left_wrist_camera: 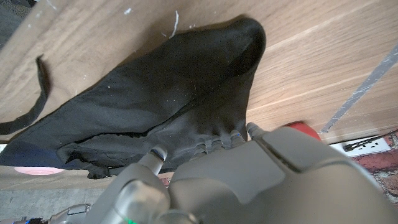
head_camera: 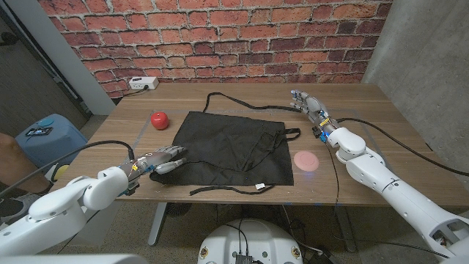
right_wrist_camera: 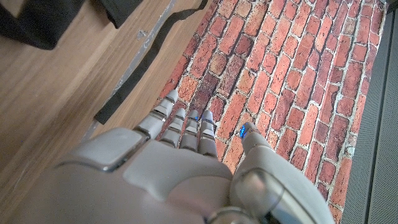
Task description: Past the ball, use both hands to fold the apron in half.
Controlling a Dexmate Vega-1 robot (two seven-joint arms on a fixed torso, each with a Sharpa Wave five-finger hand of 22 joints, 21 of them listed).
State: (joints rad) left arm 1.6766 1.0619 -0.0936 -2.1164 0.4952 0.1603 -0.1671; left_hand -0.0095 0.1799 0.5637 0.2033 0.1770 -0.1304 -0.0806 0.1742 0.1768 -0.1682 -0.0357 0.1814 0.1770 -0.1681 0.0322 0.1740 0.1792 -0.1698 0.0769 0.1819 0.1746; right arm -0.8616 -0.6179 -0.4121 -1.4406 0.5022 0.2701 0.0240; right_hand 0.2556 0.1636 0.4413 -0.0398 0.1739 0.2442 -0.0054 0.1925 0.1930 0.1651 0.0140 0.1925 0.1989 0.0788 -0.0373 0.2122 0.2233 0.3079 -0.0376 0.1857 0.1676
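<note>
A black apron [head_camera: 231,150] lies spread out on the wooden table [head_camera: 366,110], its straps trailing off the far and near edges. The red ball [head_camera: 159,119] sits just off the apron's far left corner. My left hand [head_camera: 165,163] is at the near left corner. In the left wrist view its open fingers are over the apron [left_wrist_camera: 174,99], and the ball [left_wrist_camera: 305,127] peeks past the hand. My right hand [head_camera: 308,103] hovers off the far right corner, fingers apart and holding nothing. A black strap [right_wrist_camera: 155,62] lies ahead of it.
A pink round disc [head_camera: 306,161] lies on the table right of the apron. A white power strip [head_camera: 143,83] sits at the back left edge against the brick wall. A blue stool [head_camera: 47,132] stands off the table's left side.
</note>
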